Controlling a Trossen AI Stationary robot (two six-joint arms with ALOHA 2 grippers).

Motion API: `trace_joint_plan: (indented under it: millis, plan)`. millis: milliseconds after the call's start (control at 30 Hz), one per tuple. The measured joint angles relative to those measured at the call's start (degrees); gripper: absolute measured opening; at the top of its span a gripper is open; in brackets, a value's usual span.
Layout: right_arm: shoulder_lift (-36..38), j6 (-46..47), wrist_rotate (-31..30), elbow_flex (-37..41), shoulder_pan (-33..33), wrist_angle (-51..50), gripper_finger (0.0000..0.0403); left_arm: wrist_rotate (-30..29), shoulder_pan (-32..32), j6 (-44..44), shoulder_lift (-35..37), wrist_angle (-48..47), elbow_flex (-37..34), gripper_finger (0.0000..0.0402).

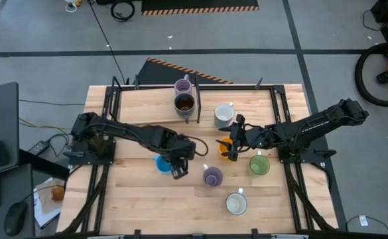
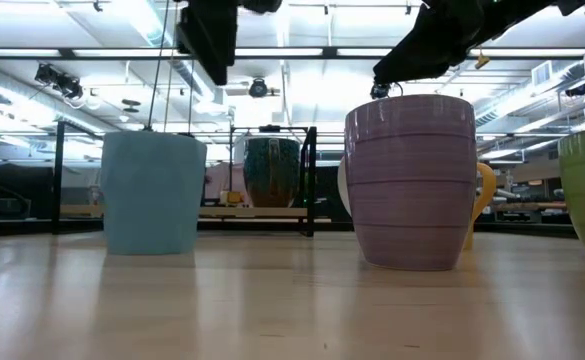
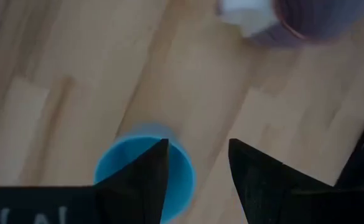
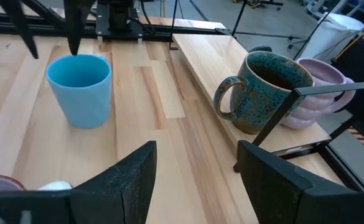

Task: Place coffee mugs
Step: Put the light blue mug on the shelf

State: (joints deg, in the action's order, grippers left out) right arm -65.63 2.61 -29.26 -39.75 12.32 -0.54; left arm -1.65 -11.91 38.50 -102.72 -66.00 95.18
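Blue mug point(image 1: 161, 163) stands upright, mouth up; left end effector point(image 1: 178, 172) spread above it, right end effector point(image 1: 233, 149) spread.

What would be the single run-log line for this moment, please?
left gripper: open, above small blue ceramic mug | right gripper: open, empty, by orange ceramic mug | blue mug: upright on table

I see my left pincer point(image 3: 197, 171) spread above the blue mug point(image 3: 145, 171) on the desk point(image 3: 76, 74), a purple mug point(image 3: 322, 18) farther off.
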Motion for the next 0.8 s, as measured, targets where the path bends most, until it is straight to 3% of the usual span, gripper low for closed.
trace_joint_plan:
  millis: [133, 467, 800]
  plan:
    - [0.0, -0.26, 0.37, 0.0, 0.0, 0.0, 0.0229, -0.2, -1.55, 6.03, -0.54, 0.11, 0.04, 0.0172]
    - [0.02, -1.74, 0.44, 0.0, 0.0, 0.81, 0.0229, -1.12, -5.05, 8.29, -4.42, -0.63, -0.02, 0.0172]
    - [0.02, -1.35, 0.87, 0.0, 0.0, 0.96, 0.0229, -8.56, -6.31, 9.91, -4.33, -1.99, -0.02, 0.0171]
